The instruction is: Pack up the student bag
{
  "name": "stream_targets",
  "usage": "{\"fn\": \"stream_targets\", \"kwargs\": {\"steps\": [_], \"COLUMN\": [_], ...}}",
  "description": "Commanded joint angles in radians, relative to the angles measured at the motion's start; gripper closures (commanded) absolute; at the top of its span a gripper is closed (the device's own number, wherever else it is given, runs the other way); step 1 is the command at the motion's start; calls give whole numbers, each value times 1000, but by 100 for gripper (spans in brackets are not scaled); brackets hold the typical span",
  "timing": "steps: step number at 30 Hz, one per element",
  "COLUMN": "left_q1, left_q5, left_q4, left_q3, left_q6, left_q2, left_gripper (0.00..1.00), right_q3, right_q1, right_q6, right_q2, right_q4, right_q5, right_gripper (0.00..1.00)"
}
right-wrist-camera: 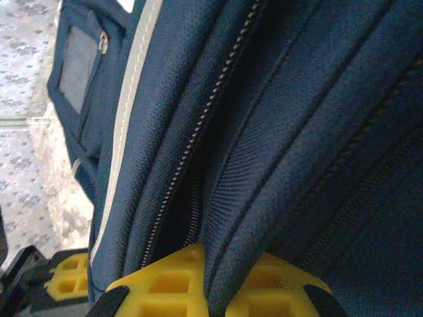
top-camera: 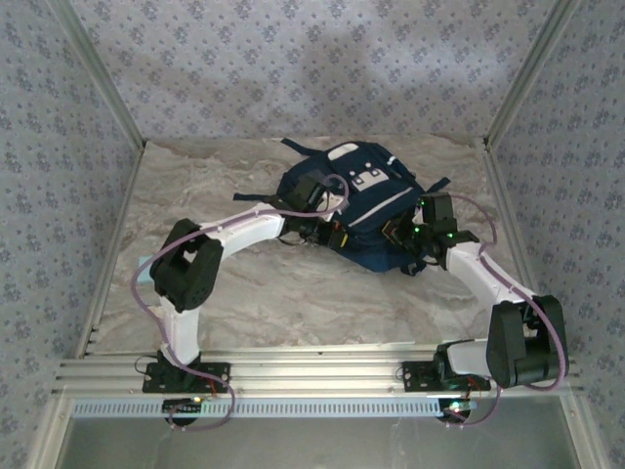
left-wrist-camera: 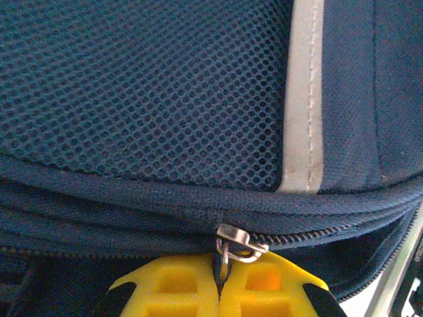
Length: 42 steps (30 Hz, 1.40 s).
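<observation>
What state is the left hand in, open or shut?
Shut: the left hand pinches the zipper pull of the student bag, yellow fingers touching.

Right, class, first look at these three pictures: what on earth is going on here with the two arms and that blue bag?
Two robot arms are working on a navy-blue backpack lying on the marbled table. The left gripper is shut on the metal zipper pull just below the mesh panel. The right gripper pinches a fold of fabric beside another zipper, apparently steadying the bag.
</observation>
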Motion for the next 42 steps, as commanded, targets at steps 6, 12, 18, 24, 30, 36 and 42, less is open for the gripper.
{"fn": "stream_targets", "kwargs": {"steps": [6, 12, 18, 24, 30, 36, 42], "left_q1": [136, 174, 144, 124, 115, 79, 83], "left_q5": [-112, -24, 4, -125, -51, 15, 108], "left_q4": [5, -97, -284, -331, -268, -229, -101], "left_q3": [40, 96, 113, 114, 130, 166, 189], "left_q6": [-34, -4, 102, 100, 70, 69, -45], "left_q2": [2, 38, 9, 16, 1, -20, -24], "left_gripper": [99, 95, 80, 86, 76, 51, 45], "right_q3": [18, 22, 62, 71, 58, 49, 27], "right_q1": [-22, -48, -94, -88, -85, -84, -78], "right_q6": [-48, -85, -146, -143, -138, -140, -127], "right_q2": [-84, -106, -90, -72, -82, -77, -77], "right_q4": [-50, -99, -119, -101, -99, -90, -59], "right_q5": [-22, 11, 10, -3, -6, -18, -34], "right_gripper": [100, 100, 100, 100, 100, 100, 100]}}
